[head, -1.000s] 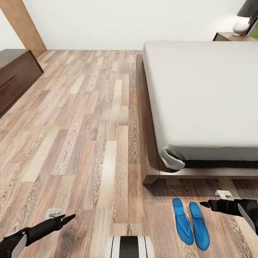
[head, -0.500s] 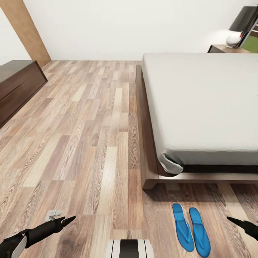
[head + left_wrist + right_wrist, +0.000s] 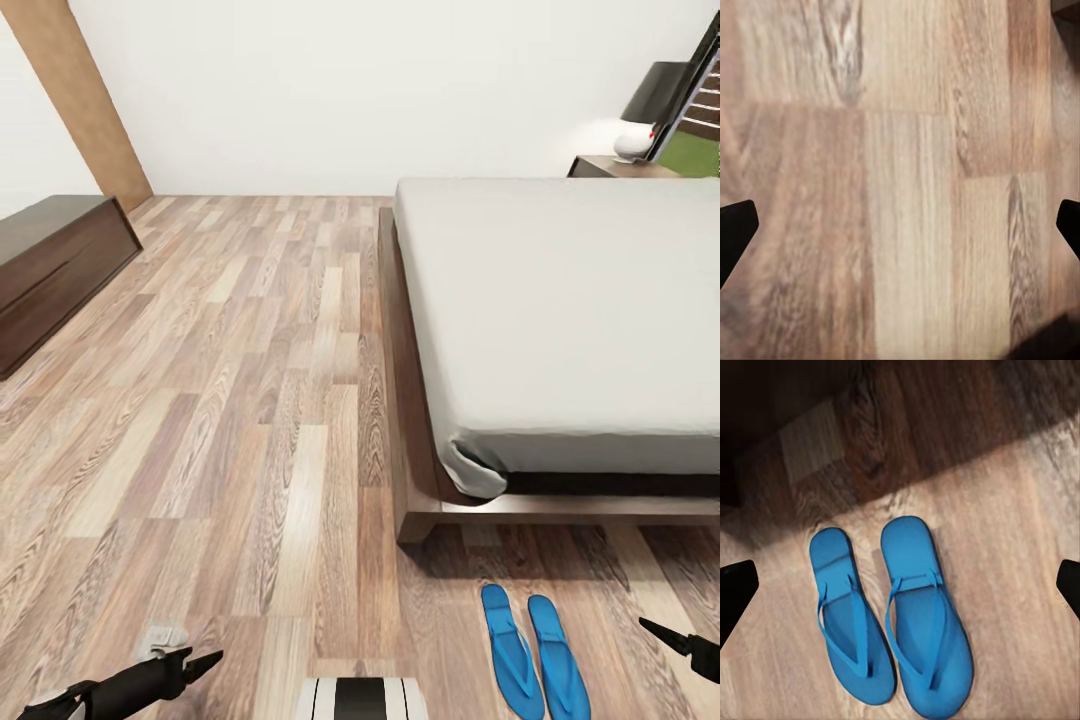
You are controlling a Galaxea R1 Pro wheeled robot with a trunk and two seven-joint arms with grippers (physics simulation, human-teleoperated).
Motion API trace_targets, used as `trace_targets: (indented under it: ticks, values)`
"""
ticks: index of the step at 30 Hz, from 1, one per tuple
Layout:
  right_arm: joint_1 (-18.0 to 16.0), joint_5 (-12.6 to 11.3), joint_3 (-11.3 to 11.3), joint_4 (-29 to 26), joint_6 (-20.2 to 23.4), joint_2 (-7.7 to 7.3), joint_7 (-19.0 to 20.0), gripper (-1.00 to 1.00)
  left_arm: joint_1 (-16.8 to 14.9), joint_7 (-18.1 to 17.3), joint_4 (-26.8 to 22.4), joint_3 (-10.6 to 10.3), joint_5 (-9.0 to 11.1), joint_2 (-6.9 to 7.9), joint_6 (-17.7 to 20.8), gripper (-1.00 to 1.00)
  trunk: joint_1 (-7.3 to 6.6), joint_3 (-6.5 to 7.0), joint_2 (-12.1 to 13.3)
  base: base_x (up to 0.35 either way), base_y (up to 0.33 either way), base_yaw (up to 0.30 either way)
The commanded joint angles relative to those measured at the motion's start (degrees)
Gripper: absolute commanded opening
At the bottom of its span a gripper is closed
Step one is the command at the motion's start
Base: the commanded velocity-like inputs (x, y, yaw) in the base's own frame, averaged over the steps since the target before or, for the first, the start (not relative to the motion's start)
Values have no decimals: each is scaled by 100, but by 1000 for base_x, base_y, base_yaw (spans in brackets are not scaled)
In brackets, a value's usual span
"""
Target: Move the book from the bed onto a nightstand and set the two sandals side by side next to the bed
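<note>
Sandals (image 3: 531, 652): two, bright blue, thin flat soles with slim Y-straps. They lie on the plank floor (image 3: 250, 400) side by side, heels toward the foot of the bed (image 3: 560, 310), near its corner. Their inner edges are touching or all but touching in the right wrist view (image 3: 892, 619). This reads as the wanted pairing, so that part of the task looks done.

Bed: low platform, dark brown wood frame, plain pale grey mattress, a crumpled fold of fabric at the near corner. No book shows on the visible stretch of mattress; where it lies cannot be told.

Nightstand (image 3: 610, 166): dark wood, at the far side of the bed's head, carrying a lamp (image 3: 650, 115) with a dark shade and pale rounded base. What else sits on it is too small to read.

Right gripper (image 3: 668, 636): black, tapered, hanging beside the sandals and above the floor. In its wrist view the two dark fingers (image 3: 736, 585) stand wide apart, holding nothing.

Left gripper (image 3: 205, 660): black, pointed, low over bare floor, well apart from the sandals. Fingers (image 3: 735, 229) likewise spread, nothing between them.

Floor: wood-grain planks, mixed tan and brown, matte.

Cabinet (image 3: 50, 265): long, low, dark brown, against the left wall.
</note>
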Motion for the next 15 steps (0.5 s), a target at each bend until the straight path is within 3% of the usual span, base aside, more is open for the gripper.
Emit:
trace_targets:
  ticks: [1, 8, 11, 15]
  values:
    - [28, -3, -12, 21, -100, 26, 12, 100, -3, -12, 29, -15, 18, -2, -34, 100, -3, 19, 0, 0, 0, 0]
    - [72, -4, -11, 27, -197, 177, -17, 100, -3, 250, 93, -14, 26, -14, -44, 100, -21, 174, 9, 0, 0, 0]
    - [76, -4, -11, 28, -202, 292, -31, 100, -3, 558, 129, -14, 36, -137, -40, 100, -29, 241, 13, 0, 0, 0]
    - [79, -4, -11, 28, -225, 493, -35, 100, -3, 633, 144, -14, 31, -208, -39, 100, -39, 329, 19, 0, 0, 0]
